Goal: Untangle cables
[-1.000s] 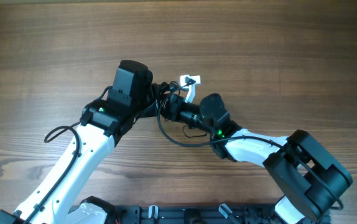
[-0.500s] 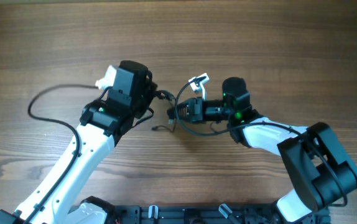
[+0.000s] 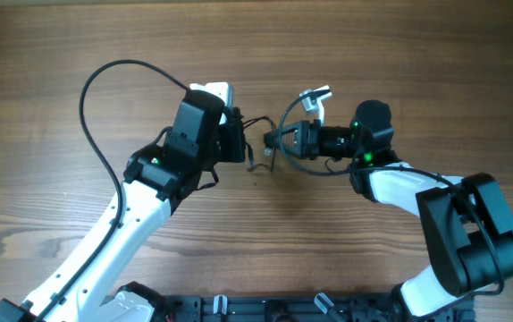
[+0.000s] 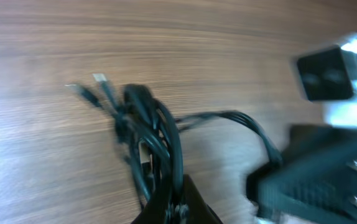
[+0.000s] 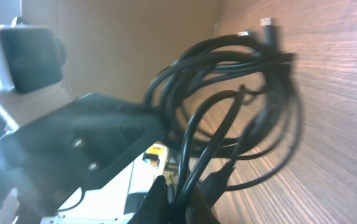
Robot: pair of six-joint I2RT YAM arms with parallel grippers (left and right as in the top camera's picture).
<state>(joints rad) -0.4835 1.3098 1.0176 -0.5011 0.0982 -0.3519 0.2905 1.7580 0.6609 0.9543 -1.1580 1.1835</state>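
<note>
The pulling-apart step seems in hand: left fingers [image 4: 188,202] and right fingers [image 5: 158,200] each look pinched shut on the bunched cables [image 3: 270,146], strung between them over the table [image 3: 391,49]. Next, separate gently, watching for snags.

Black cables [image 4: 158,134] on a brown wood-grain table [image 3: 435,63].

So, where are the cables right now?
In the overhead view the cables are bunched near the centre, between the left tool and the right tool.
</note>
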